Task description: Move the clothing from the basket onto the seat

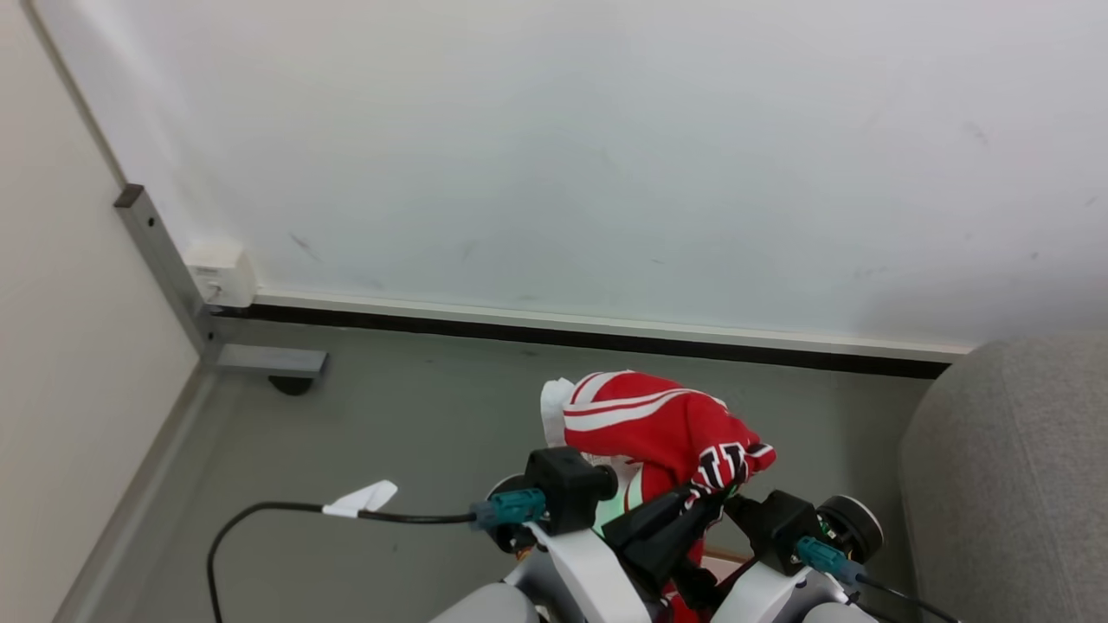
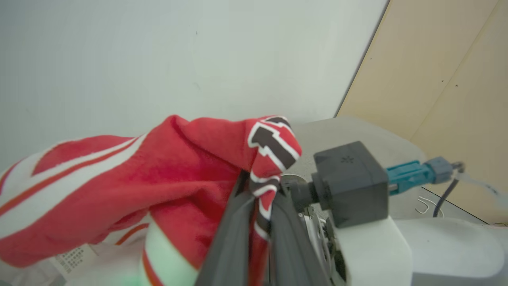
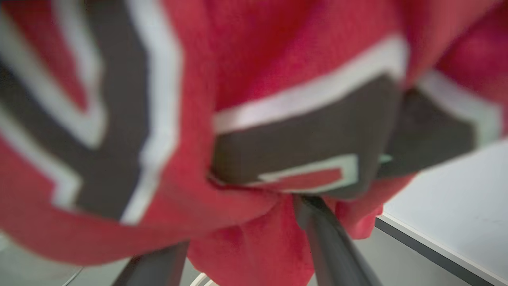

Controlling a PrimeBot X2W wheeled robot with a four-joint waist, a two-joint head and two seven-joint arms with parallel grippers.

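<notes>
Left jaws: the left gripper (image 2: 260, 186) has its two dark fingers pressed almost together, pinching a fold of the clothing (image 2: 166, 174) at a black-and-white letter patch.
Right jaws: the right gripper (image 3: 242, 220) has its fingers (image 3: 329, 238) apart where they show. Their tips are buried in red cloth, so I cannot tell whether they pinch it.
Clothing: a red bundle with white stripes (image 1: 666, 424), lifted off the floor (image 1: 415, 433) in front of the robot. It drapes left over the left gripper's fingers, with a white label hanging under it.
Right arm's wrist block: the dark block (image 2: 351, 184) with a teal plug sits just right of the left gripper's fingers, close to touching.
Seat: the grey woven seat (image 1: 1013, 467) is at the right, its rounded edge near the bundle, with a strip of floor between them.
Far edge: the wall (image 1: 606, 156) and its dark skirting line lie beyond the bundle, across a band of grey floor.
Left side: a black cable (image 1: 260, 510) with a white tag curves over the floor. A metal post (image 1: 160, 251) stands in the far left corner, well apart from the bundle.
</notes>
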